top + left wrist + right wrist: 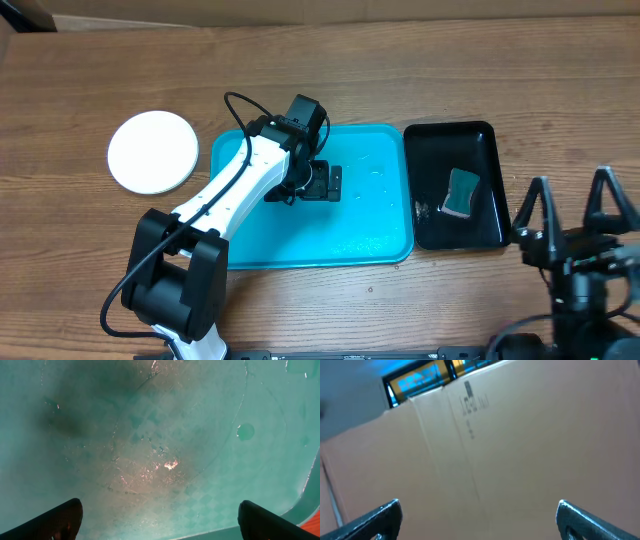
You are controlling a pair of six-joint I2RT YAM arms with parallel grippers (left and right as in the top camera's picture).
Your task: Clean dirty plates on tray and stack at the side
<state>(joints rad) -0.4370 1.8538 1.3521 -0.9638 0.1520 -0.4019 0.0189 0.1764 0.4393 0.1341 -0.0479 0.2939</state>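
A white plate (152, 152) lies on the wooden table, just left of the turquoise tray (370, 215). My left gripper (325, 183) hangs low over the tray's middle, open, with nothing between its fingers. In the left wrist view the left gripper (160, 508) looks straight down on the tray's wet floor (200, 420), which carries water drops, a faint round mark and a dark shadow. My right gripper (570, 205) stands open at the table's front right, off the tray. In the right wrist view the right gripper (479, 506) faces a cardboard wall (520, 450).
A glossy black tray (430, 150) sits right of the turquoise one and holds a green sponge (462, 192) and a few crumbs. The left arm's white body (235, 185) crosses the tray's left edge. Cardboard boxes line the back.
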